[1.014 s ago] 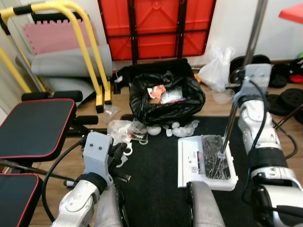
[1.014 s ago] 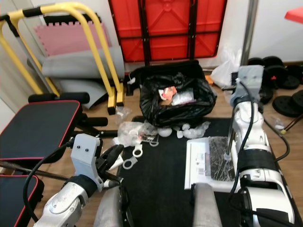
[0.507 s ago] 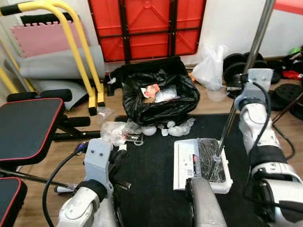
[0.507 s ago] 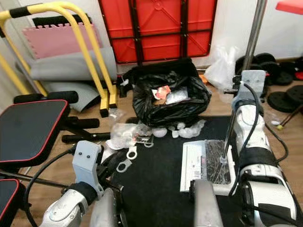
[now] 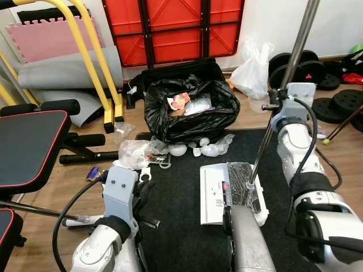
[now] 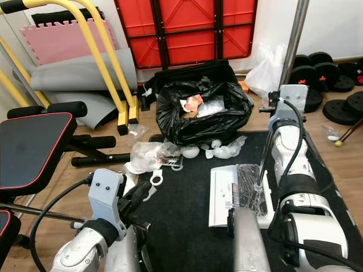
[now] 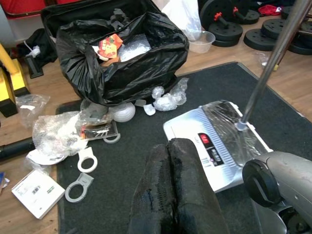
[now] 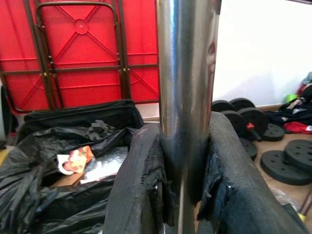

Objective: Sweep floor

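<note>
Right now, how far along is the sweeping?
Early. In hand: the right gripper is shut on the sweeper pole, with the white sweeper head on the black mat. Left: plastic wrappers and white rings lie beside the black trash bag. The left gripper is shut and holds nothing.

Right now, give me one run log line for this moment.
task: sweep floor | right gripper: shut on sweeper pole | left gripper: shut, idle | sweeper head: on black mat | litter: beside trash bag
</note>
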Robot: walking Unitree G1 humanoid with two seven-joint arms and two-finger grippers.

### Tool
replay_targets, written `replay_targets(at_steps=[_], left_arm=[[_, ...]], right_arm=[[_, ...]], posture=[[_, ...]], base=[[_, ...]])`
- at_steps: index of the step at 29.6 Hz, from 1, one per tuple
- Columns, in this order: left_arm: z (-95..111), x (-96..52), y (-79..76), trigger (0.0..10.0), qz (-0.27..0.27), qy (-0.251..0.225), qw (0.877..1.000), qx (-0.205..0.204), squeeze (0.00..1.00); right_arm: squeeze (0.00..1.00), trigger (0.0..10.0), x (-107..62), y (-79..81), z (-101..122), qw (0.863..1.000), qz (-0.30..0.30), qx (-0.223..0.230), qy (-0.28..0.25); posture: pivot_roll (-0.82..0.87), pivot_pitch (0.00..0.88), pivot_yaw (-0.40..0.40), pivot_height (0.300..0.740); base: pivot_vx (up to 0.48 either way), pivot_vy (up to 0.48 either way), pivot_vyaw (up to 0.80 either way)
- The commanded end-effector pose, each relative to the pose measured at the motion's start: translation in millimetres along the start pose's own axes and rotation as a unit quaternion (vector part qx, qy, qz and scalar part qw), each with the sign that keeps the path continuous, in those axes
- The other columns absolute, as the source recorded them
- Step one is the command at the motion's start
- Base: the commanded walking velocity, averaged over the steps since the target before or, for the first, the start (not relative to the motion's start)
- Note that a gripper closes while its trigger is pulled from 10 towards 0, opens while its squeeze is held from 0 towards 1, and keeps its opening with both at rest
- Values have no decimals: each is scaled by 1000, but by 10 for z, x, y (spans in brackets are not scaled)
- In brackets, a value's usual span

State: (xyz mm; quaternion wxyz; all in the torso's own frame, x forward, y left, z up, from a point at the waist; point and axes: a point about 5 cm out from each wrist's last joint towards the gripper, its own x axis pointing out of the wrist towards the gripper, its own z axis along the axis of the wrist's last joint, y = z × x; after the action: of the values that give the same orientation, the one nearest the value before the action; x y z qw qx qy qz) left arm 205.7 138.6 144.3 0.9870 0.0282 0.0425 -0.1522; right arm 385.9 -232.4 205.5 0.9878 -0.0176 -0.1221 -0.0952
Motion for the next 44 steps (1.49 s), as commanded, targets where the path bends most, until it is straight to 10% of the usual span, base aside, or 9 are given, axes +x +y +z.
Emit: replay_targets(at_steps=[1, 8, 12, 21, 28, 29, 44], left_arm=[[-9, -16, -18, 10000, -6, 6, 1000, 0, 0], [-3, -19, -32, 10000, -5, 5, 1000, -2, 0], [2, -32, -41, 10000, -4, 5, 1000, -5, 0], [3, -34, -41, 10000, -4, 6, 1000, -6, 0], [-13, -7, -32, 10000, -3, 6, 1000, -8, 0], [-20, -1, -28, 10000, -3, 6, 1000, -8, 0], [-158, -46, -42, 10000, 29, 17, 999, 12, 0]], right_arm=[[0, 10000, 86, 156, 214, 998, 14, 21, -54], [0, 10000, 74, 224, 136, 998, 17, 28, -45], [1000, 10000, 26, 204, 56, 998, 20, 29, -46], [1000, 10000, -36, 146, -84, 999, 23, 5, -27], [957, 10000, -417, 43, -506, 997, 68, -24, 38], [0, 10000, -550, 38, -578, 995, 82, -12, 54], [0, 10000, -1407, 475, -381, 956, 280, 60, 59]], posture=[[-9, 85, 17, 445], [-7, 90, 12, 445], [-8, 97, 10, 445], [-12, 100, 8, 445], [-50, 95, -7, 445], [-65, 87, -6, 445], [-94, 25, -11, 475]], base=[[0, 0, 0], [0, 0, 0], [0, 0, 0], [0, 0, 0], [0, 0, 0], [0, 0, 0], [0, 0, 0]])
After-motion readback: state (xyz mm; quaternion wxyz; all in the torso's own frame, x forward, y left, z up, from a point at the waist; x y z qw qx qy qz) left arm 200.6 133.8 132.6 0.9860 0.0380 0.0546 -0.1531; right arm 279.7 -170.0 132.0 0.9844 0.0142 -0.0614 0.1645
